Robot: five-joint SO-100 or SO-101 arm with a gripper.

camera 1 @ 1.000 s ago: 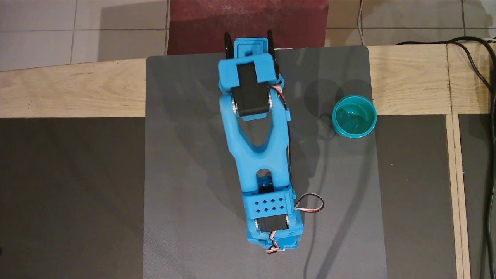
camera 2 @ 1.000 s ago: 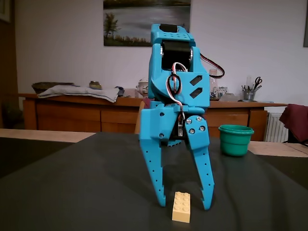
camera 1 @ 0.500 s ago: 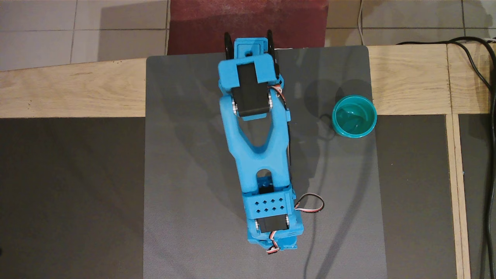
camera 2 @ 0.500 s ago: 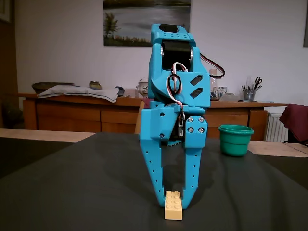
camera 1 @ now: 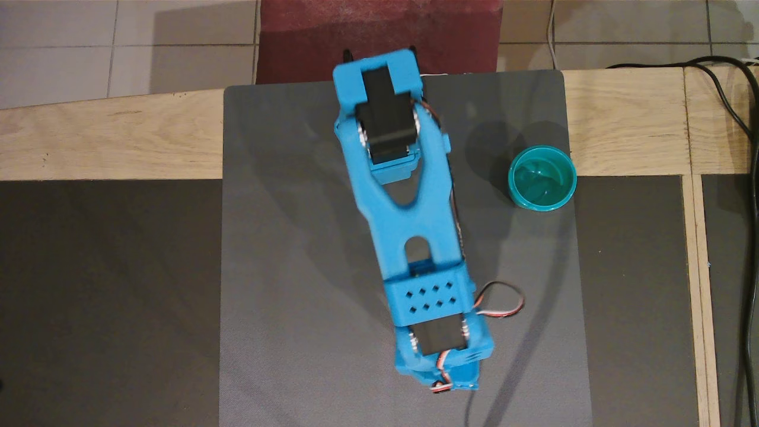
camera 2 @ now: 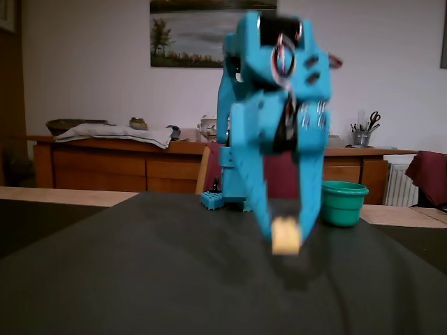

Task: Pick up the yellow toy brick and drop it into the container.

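The yellow toy brick (camera 2: 286,238) shows in the fixed view, held between the fingertips of my blue gripper (camera 2: 287,232), a little above the dark mat. The gripper is shut on it and points down toward the camera. In the overhead view the blue arm (camera 1: 415,237) stretches down the mat and hides both the brick and the fingertips. The container, a teal-green cup (camera 1: 517,191), stands upright at the mat's right edge in the overhead view. In the fixed view the cup (camera 2: 343,205) stands behind and to the right of the gripper, apart from it. I see nothing inside it.
A grey mat (camera 1: 296,267) covers the table's middle. A wooden frame (camera 1: 118,142) runs along the far edge and the right side. Black cables (camera 1: 744,118) hang at the far right. A servo wire loop (camera 1: 501,299) sticks out beside the wrist.
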